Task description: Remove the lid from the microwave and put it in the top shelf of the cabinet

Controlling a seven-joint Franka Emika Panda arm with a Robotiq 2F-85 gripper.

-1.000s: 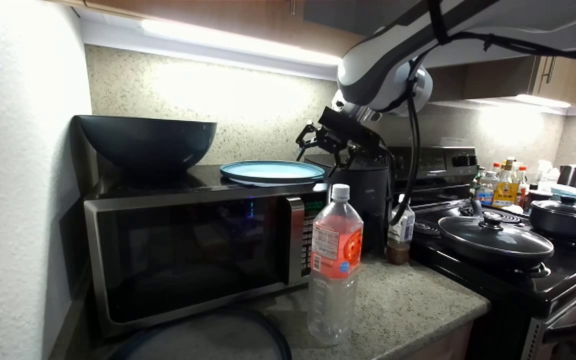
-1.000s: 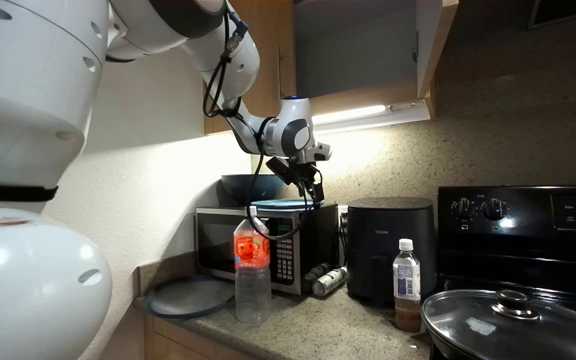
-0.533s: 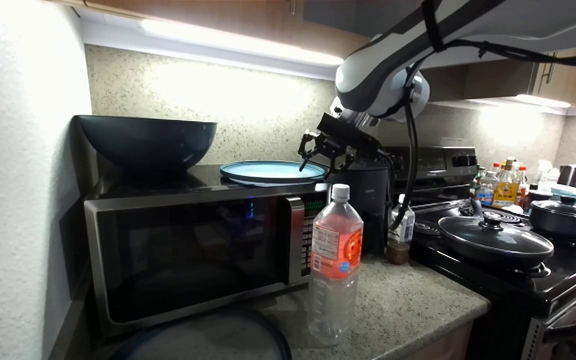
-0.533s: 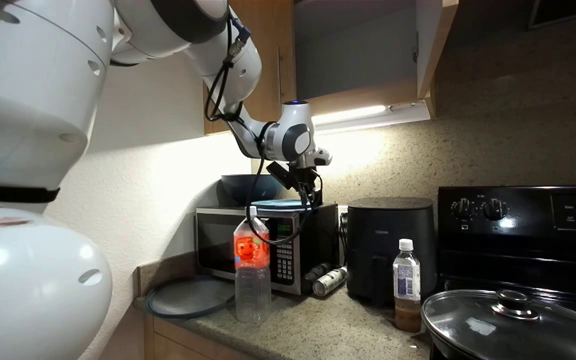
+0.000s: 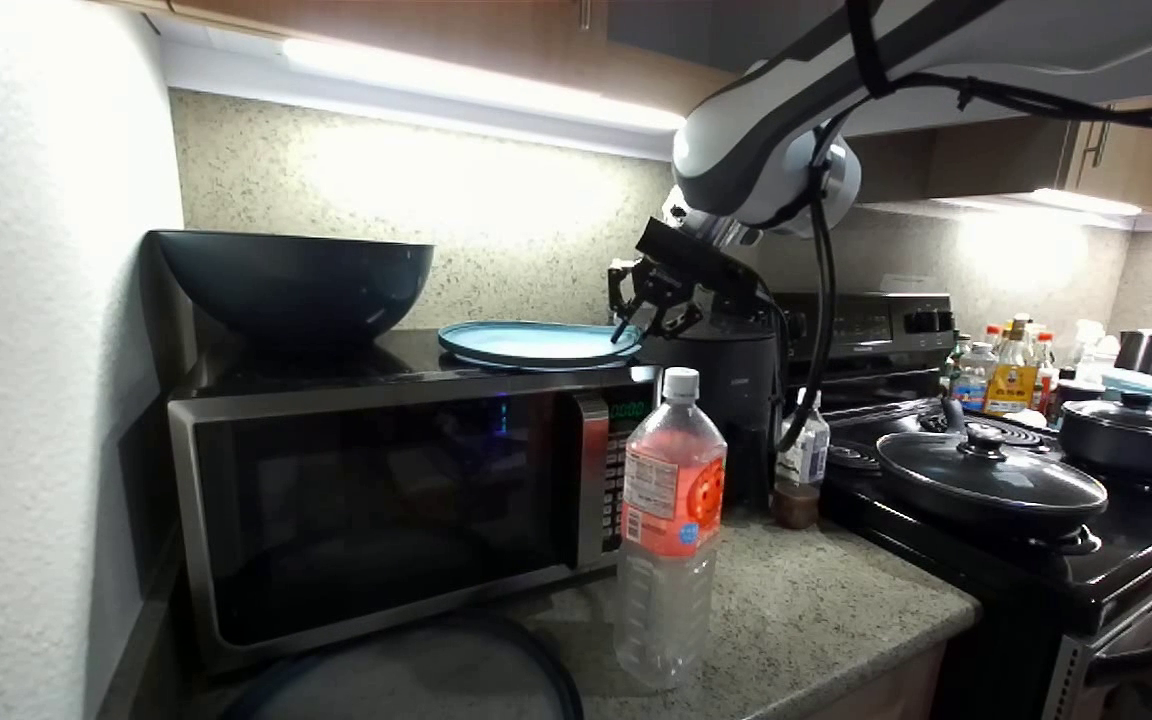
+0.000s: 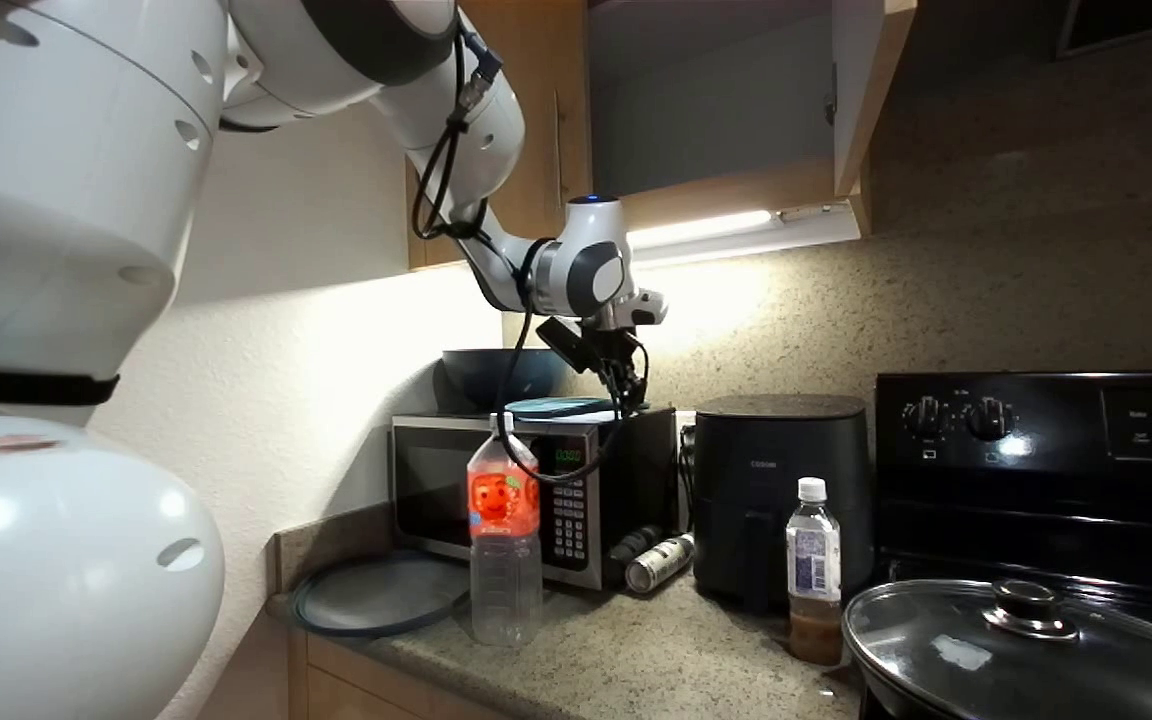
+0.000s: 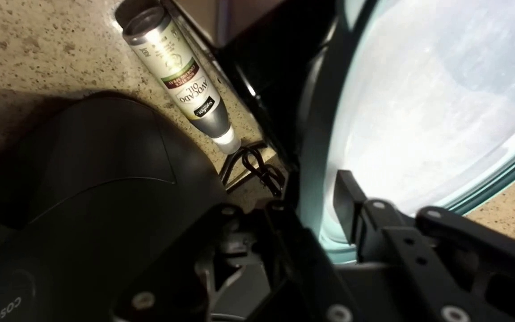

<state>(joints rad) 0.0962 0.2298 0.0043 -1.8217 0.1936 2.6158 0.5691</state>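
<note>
Compared with half a second ago, our gripper (image 7: 318,197) is narrower: its jaws now look clamped on the rim of the lid (image 5: 536,343), gripping it from outside and inside. The lid, on top of the microwave (image 5: 386,520), sits a touch nearer the bowl (image 5: 306,285) across from the jaws and seems slightly tipped, so we probably have our hold and can lift next. Above the jaws, the cabinet (image 6: 726,130) has its door (image 6: 866,85) open; we cannot see its top shelf. Its underside overhangs, so we should draw the lid outward before raising it. Beside the jaws, opposite the lid, stands the fryer (image 6: 781,480); below them lies the oil can (image 7: 186,80), and lower, in front, stands a bottle (image 5: 671,520).
</note>
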